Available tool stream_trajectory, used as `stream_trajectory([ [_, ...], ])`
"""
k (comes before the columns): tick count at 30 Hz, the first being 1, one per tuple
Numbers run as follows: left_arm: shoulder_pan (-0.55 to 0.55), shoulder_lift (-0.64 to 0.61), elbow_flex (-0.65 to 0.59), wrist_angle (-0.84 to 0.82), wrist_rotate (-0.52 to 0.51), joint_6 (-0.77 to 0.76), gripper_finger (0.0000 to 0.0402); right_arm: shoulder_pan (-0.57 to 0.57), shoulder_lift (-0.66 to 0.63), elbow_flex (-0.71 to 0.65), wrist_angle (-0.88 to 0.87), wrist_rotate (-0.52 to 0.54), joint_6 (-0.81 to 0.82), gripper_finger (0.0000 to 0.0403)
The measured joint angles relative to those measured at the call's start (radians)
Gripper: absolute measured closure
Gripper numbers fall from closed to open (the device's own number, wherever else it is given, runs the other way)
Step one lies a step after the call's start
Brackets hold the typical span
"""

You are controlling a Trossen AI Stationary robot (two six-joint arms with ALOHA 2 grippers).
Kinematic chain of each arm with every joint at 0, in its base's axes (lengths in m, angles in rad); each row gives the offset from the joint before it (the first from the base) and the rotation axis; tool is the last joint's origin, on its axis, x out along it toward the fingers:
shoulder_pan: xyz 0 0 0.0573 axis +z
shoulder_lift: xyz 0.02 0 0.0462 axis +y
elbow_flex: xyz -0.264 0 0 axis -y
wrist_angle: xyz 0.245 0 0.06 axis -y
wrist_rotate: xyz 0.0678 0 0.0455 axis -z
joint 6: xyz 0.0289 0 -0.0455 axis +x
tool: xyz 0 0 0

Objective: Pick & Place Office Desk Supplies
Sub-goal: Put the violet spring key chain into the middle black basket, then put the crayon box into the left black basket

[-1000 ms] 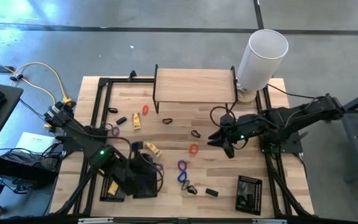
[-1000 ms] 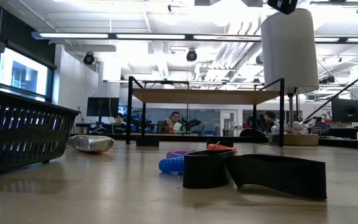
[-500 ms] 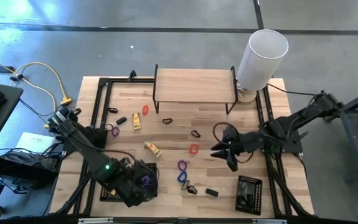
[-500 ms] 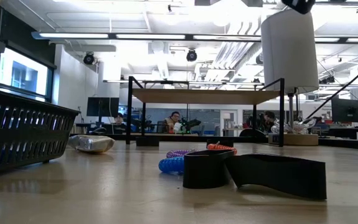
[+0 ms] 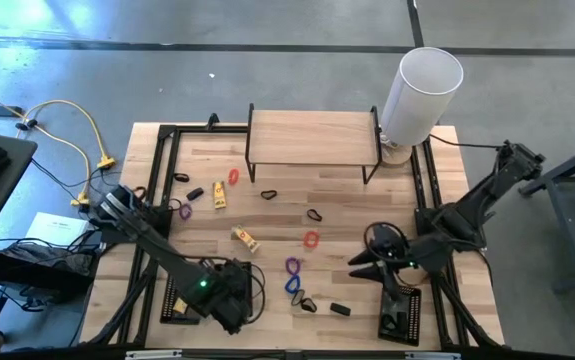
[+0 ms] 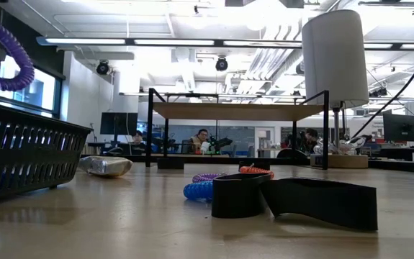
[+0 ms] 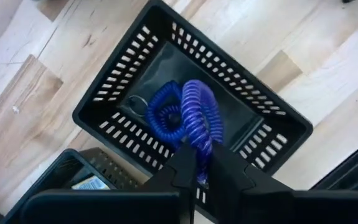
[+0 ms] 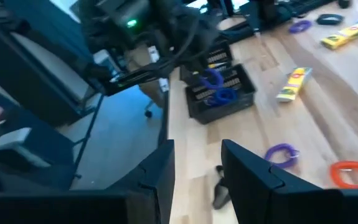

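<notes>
Left gripper (image 7: 196, 163): over near-left black tray (image 7: 272, 146), jaws clamping purple coil loop (image 7: 198, 121); blue coil (image 7: 163, 115) inside tray. Right gripper (image 5: 367, 262): above near-right worktop (image 5: 297, 205), jaws apart, empty.

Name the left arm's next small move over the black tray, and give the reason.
Probably open the fingers and let go. The left gripper holds a purple coil loop pinched between its fingers, hanging directly above the black mesh tray, where a blue coil loop already lies. The purple loop looks lined up over the tray's floor, so releasing should drop it inside.
</notes>
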Motion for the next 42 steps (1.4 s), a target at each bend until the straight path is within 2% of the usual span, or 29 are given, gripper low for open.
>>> stream_trajectory([
  [4, 0.018, 0.007, 0.0, 0.002, 0.064, -0.029, 0.0355, 0.035, 0.0, 0.0, 0.002, 0.052, 0.0, 0.0284],
  [8, 0.032, 0.007, 0.0, 0.002, 0.096, -0.026, 0.0338, 0.055, 0.0, 0.0, 0.002, 0.055, 0.008, 0.0284],
  [18, 0.033, 0.007, 0.0, 0.005, 0.098, 0.007, 0.0336, 0.079, 0.011, 0.0, -0.001, 0.055, 0.018, 0.0284],
  [23, 0.026, 0.007, 0.0, 0.011, 0.161, 0.043, 0.0335, 0.082, 0.035, 0.001, -0.002, 0.054, 0.017, 0.0284],
  [32, 0.029, 0.017, 0.0, 0.021, 0.159, 0.155, 0.0335, 0.082, 0.061, 0.001, -0.011, 0.051, 0.016, 0.0284],
  [42, 0.028, 0.018, 0.0, 0.029, 0.145, 0.155, 0.0333, 0.082, 0.063, 0.001, -0.01, 0.051, 0.016, 0.0284],
])
